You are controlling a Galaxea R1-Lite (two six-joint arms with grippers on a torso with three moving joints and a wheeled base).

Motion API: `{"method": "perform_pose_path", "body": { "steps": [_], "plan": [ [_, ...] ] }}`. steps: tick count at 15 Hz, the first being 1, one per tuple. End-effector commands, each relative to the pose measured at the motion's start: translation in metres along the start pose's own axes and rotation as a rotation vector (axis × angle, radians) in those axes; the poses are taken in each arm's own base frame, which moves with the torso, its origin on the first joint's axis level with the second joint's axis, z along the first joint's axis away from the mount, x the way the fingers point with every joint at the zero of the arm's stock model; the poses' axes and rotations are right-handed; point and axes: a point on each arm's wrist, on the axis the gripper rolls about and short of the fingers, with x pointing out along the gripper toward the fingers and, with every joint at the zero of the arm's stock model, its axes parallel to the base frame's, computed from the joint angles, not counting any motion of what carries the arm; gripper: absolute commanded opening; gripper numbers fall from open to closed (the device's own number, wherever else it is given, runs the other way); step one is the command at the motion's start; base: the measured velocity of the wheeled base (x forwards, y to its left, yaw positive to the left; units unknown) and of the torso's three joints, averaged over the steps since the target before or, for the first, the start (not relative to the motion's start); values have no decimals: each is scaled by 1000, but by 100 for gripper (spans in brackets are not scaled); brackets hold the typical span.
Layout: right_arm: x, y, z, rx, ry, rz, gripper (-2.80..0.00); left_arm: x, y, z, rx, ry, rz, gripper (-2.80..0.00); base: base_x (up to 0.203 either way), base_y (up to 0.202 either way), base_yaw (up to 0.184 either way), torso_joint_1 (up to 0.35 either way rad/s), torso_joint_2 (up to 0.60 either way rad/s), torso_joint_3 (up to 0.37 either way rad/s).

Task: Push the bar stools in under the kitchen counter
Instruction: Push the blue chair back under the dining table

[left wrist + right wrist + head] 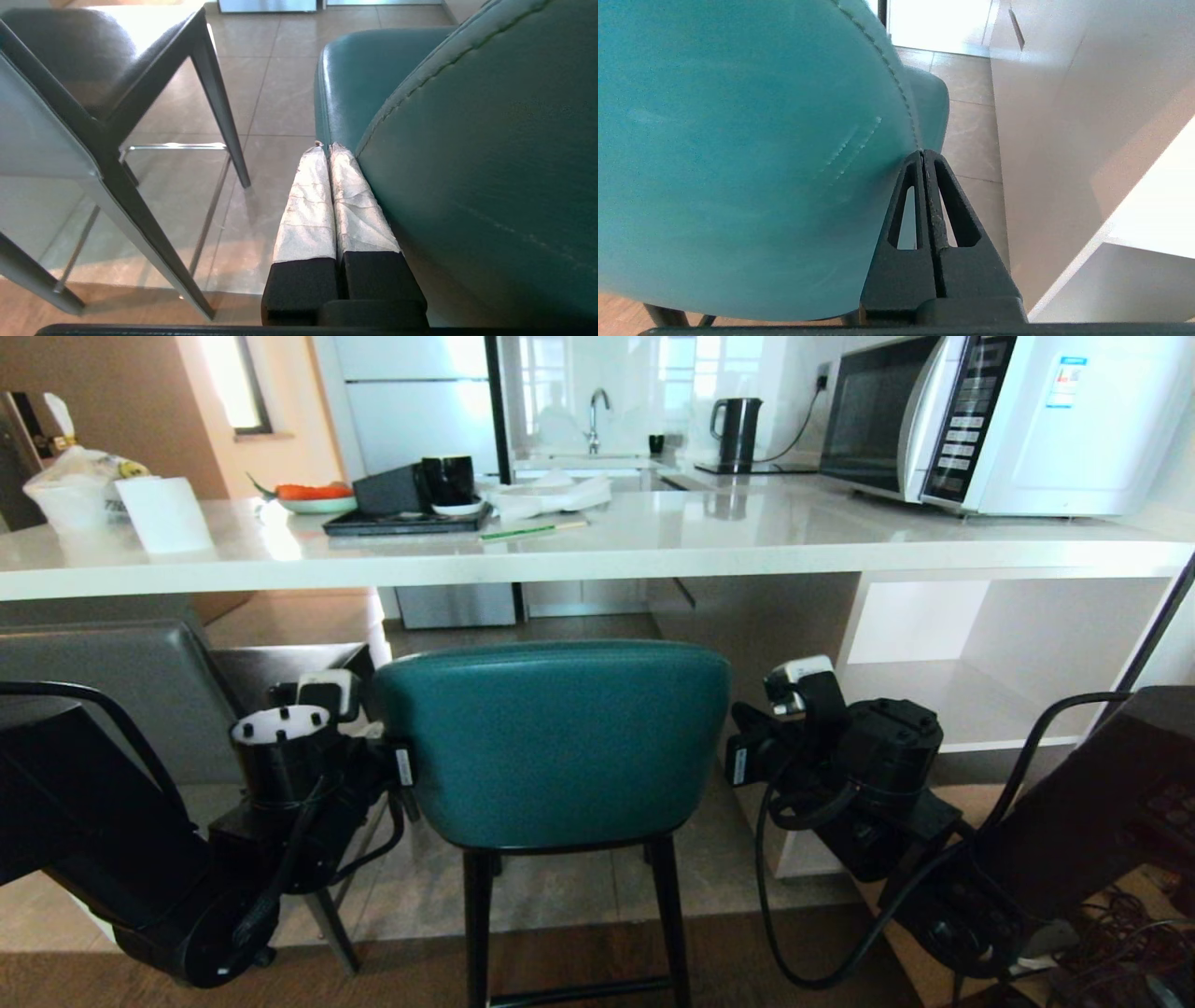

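The teal bar stool (560, 737) stands in the middle, facing the kitchen counter (597, 555), with its rounded back just below the slab's edge. My left gripper (325, 147) is shut and empty, its taped fingers lying against the left edge of the teal back (467, 140). My right gripper (923, 153) is shut too, pressed to the right edge of that back (738, 140). In the head view both wrists flank the back, the left gripper (403, 767) and the right gripper (738, 765). The dark grey stool (103, 691) stands to the left, its seat partly under the counter.
On the counter stand a microwave (1008, 420), a black tray with cups (411, 513), a kettle (738, 429) and a paper roll (163, 513). The white shelf unit (990, 653) stands close on the right of the teal stool. Cables lie on the floor at right (1120, 933).
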Motion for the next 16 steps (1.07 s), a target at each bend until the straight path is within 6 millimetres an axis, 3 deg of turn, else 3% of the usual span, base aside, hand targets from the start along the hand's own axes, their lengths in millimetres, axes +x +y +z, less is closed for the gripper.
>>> {"method": "perform_pose_path", "body": {
  "steps": [1, 10, 16],
  "plan": [
    [1, 0, -1, -1, -1, -4, -280, -1, -1, -1, 7, 0, 3, -280, 0, 0, 0, 0, 0, 0],
    [27, 16, -2, 9, -24, -27, -280, -2, 3, 6, 26, -20, 9, -280, 7, 0, 0, 0, 0, 0],
    [27, 19, -3, 11, -20, -21, -280, -1, 3, 6, 26, -20, 4, -280, 183, 0, 2, 1, 3, 3]
  ]
}}
